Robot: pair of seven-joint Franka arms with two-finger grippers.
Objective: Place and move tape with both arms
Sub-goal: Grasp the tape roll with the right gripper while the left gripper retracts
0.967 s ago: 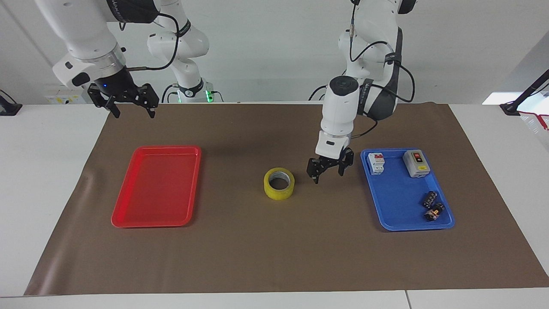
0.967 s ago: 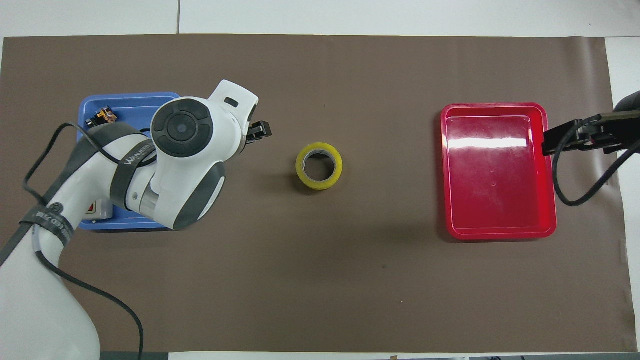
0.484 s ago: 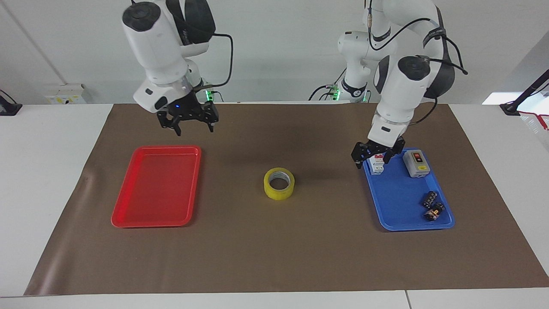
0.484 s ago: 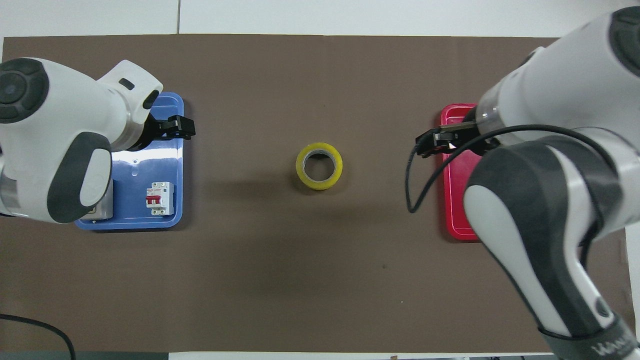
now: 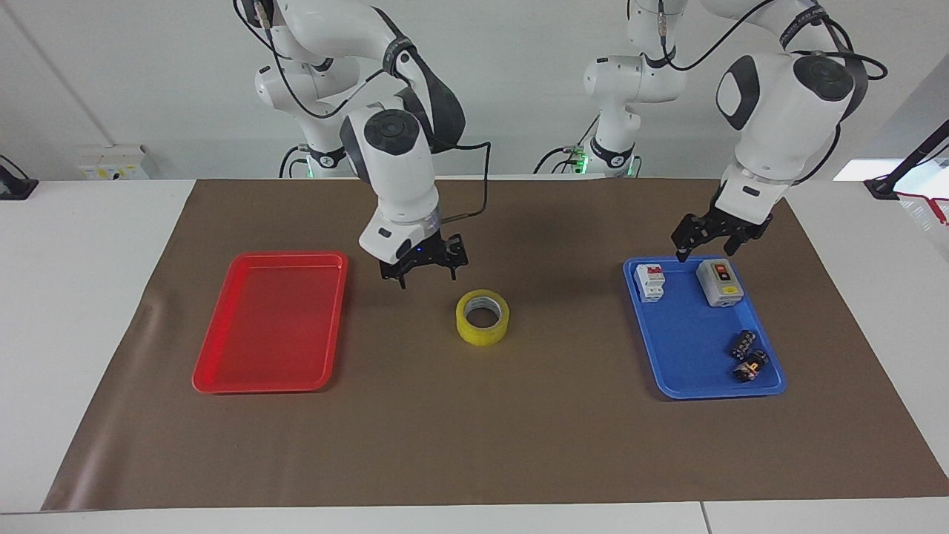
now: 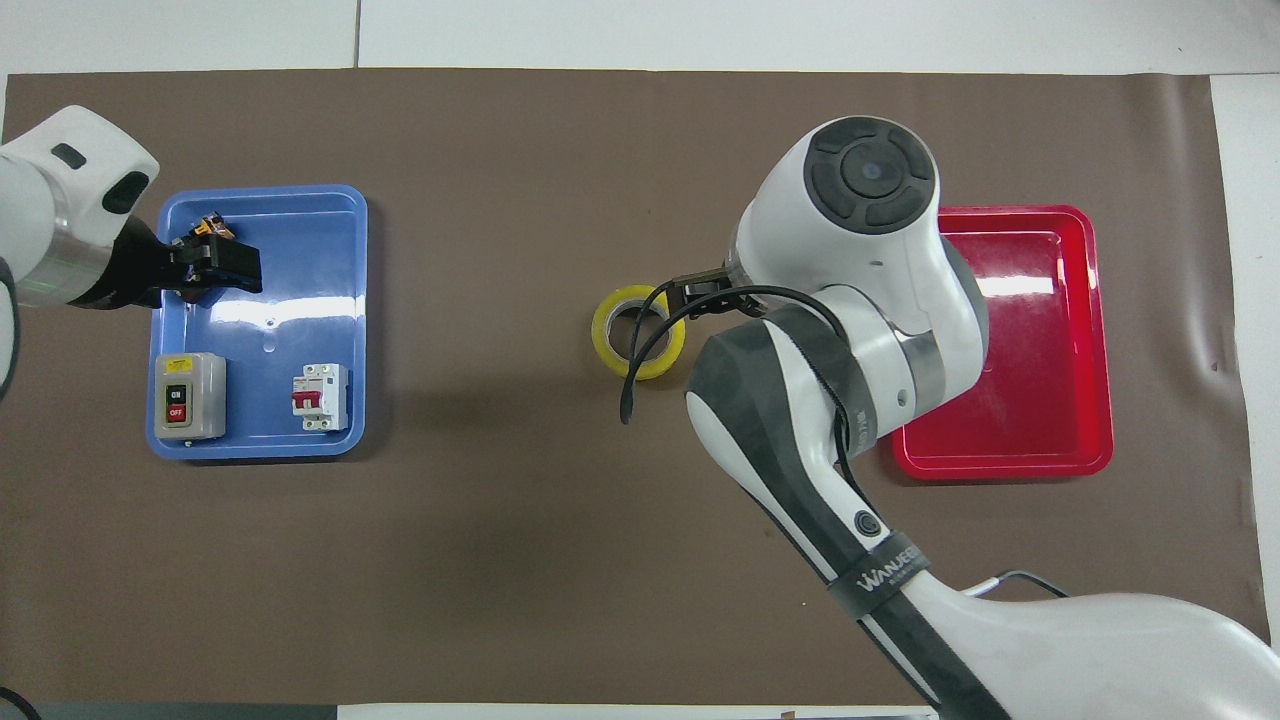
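Tape (image 5: pixel 482 317) lies flat mid-mat between two trays, within both arms' reach; right gripper (image 5: pixel 422 265) hovers spread at its ten o'clock, apparently lining up a grasp, left gripper (image 5: pixel 716 236) spread over the blue tray (image 5: pixel 686 371)

The roll of yellow packing tape (image 5: pixel 482 317) is lying flat on its side on the brown mat (image 5: pixel 474 445) covering the worktop, its round opening facing up and its pale inner core showing. It is sitting about midway along the mat, between the red tray (image 5: pixel 222 371) toward the right arm's end and the blue tray (image 5: pixel 689 371) toward the left arm's end, well apart from both. Nothing is touching it.
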